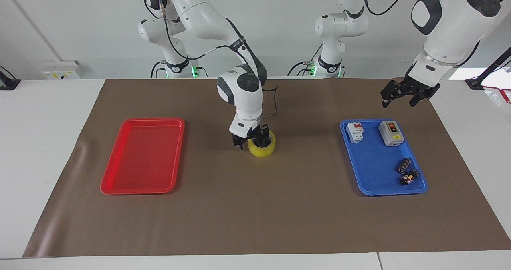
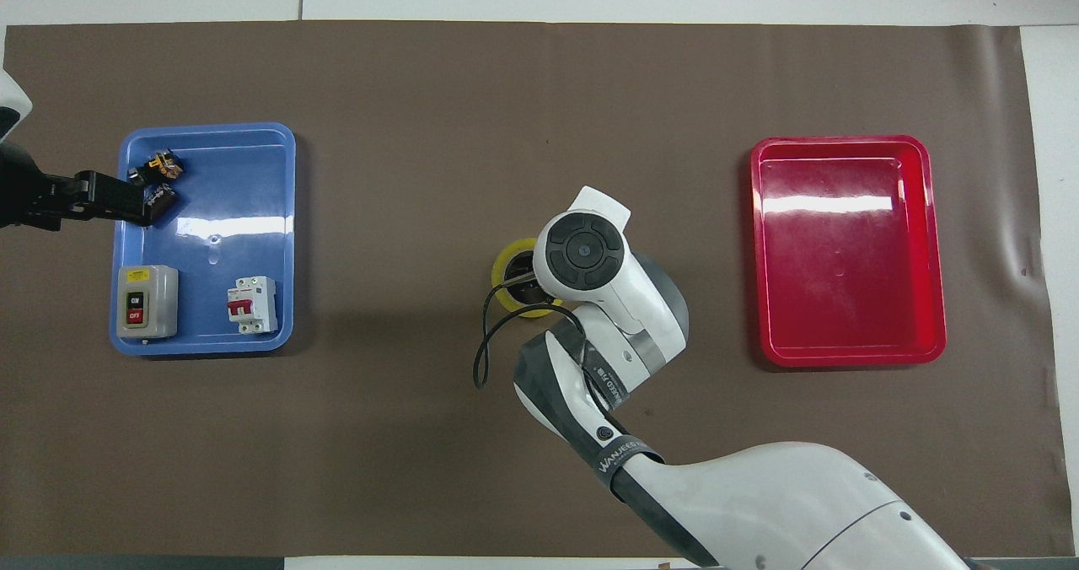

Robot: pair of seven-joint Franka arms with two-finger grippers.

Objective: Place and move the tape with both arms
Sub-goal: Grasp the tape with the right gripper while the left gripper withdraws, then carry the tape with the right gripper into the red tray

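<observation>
From above my right arm's wrist hides part of the tape (image 2: 504,282); the facing camera shows the right gripper (image 1: 250,136) straddling its wall mid-mat, grip unclear. Left gripper (image 1: 404,92) hangs spread over the mat near the blue tray (image 1: 371,174); the red tray (image 1: 135,182) sits toward the right arm's end.

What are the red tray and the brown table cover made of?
The red tray looks like glossy moulded plastic: bright glare streaks and rounded rims. The brown cover seems matte paper or thin sheet: no shine, with a wrinkle near one edge. Neither is certain by look alone.
</observation>
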